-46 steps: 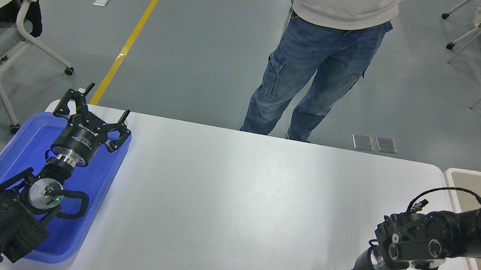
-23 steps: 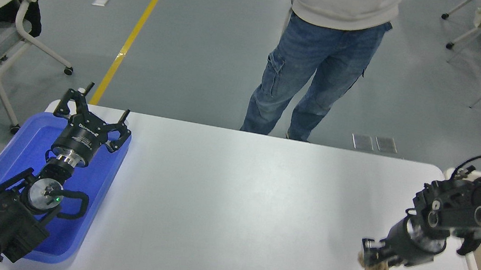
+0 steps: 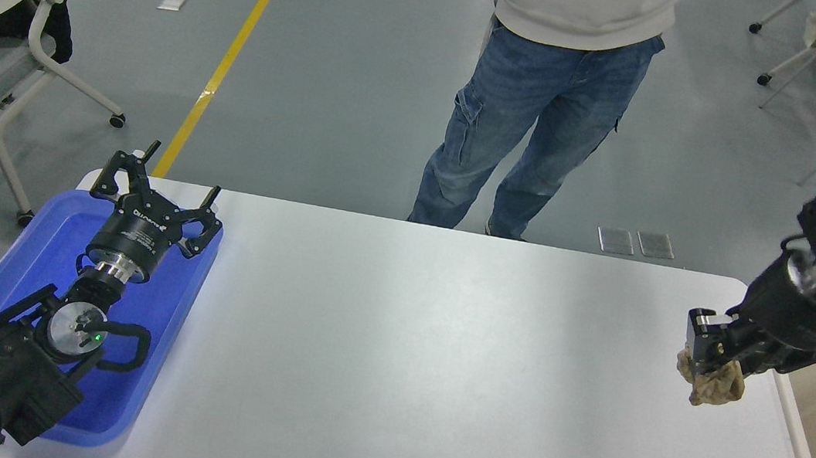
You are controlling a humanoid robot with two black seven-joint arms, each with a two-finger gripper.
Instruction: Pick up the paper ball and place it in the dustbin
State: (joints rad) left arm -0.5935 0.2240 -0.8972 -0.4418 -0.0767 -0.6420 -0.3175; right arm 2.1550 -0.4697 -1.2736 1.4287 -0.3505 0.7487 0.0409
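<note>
You've got the paper ball off the table now. The right pincer is clenched on it, ball hanging from the tips, clear of the surface and just beside the dustbin, on its table side. It's not over the opening yet: the wad sits just short of the white rim, w/ the beige inside beyond it to the right.

Vs. the earlier frames: a sec ago the ball was down on the table near its front edge, well back from the dustbin's far end, w/ the pincer pressed onto it. Half a sec ago it was already lifted, held low. Since then the right arm has swung up and toward the dustbin, wrist now high at the right edge, and the ball went w/ it. So the pick looks done and the grip seems to hold; what's left, IMO, is carrying over the rim and letting go.

Left pincer is spread wide, parked over the blue tray, far across the table from the dustbin, same as before. A person stands at the table's far side, opposite you.
</note>
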